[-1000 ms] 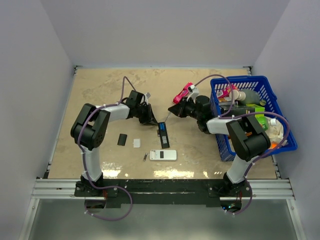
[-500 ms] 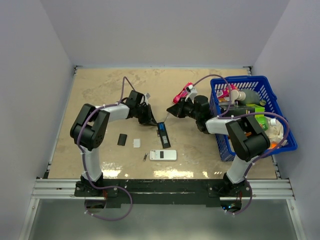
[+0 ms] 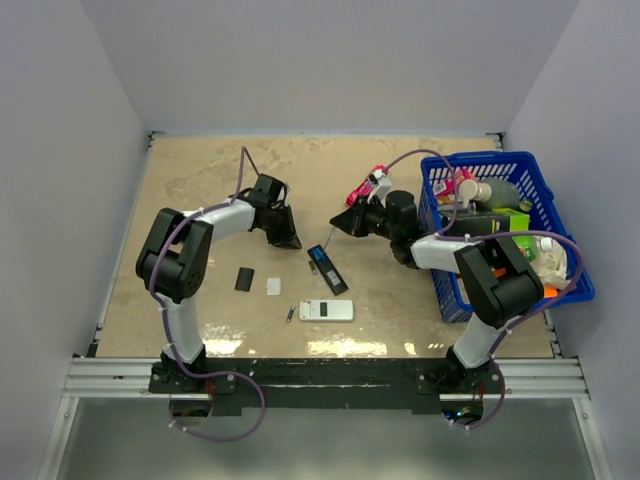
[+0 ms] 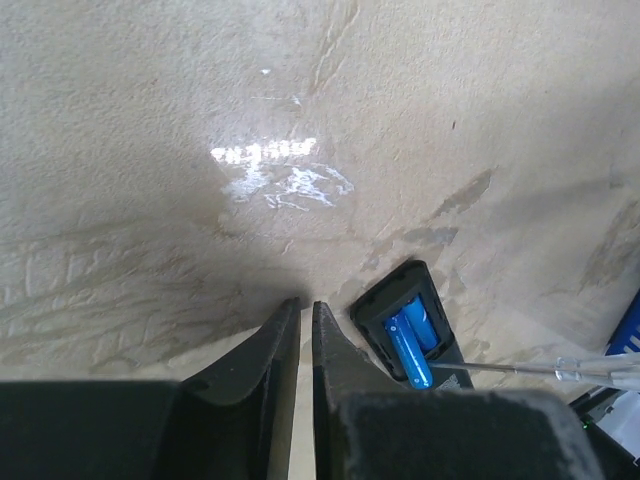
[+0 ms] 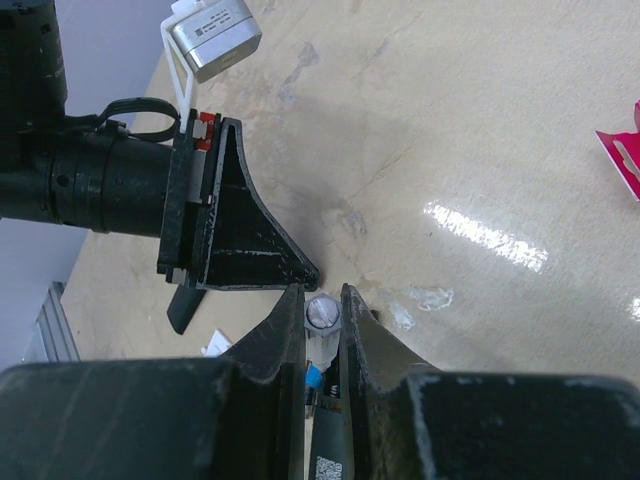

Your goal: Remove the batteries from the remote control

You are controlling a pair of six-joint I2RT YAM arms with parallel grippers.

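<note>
Right hand (image 3: 338, 227) is clamped tight on a thin probe (image 5: 322, 315), fingers pinching its pale round-capped handle. The probe's wire runs out ahead of the fingertips and down toward the black remote (image 3: 329, 270). That remote lies face down and slanted on the bench (image 3: 200, 180), just in front of and below the right hand's fingertips, with its battery bay uncovered. And there are the batteries (image 4: 410, 342): two blue cells, side by side, one seated in the bay, the nearer one lifted partly out of it. From the left wrist, the probe's tip comes in from the right and looks to meet the nearer blue cell at its end, though actual contact is hard to call. Left hand (image 3: 293, 241) is all but closed, with only a narrow slit between its fingers (image 4: 275, 345) and nothing in it. Its tips sit low over bare bench, and the remote's open end is just off to their right, not touching. From the right wrist, the left hand's dark wedge-shaped finger points in from the left, its tip close beside the probe handle. Nearer the arm bases than both hands lies a white remote (image 3: 326, 311). A small greyish cell (image 3: 290, 314) lies loose just off its left end, though it is tiny in this view. A black cover (image 3: 244, 279) and a white cover (image 3: 273, 286) lie flat on the near side of the left hand. A blue basket (image 3: 497, 159) full of clutter stands behind the right hand, out by that arm.
</note>
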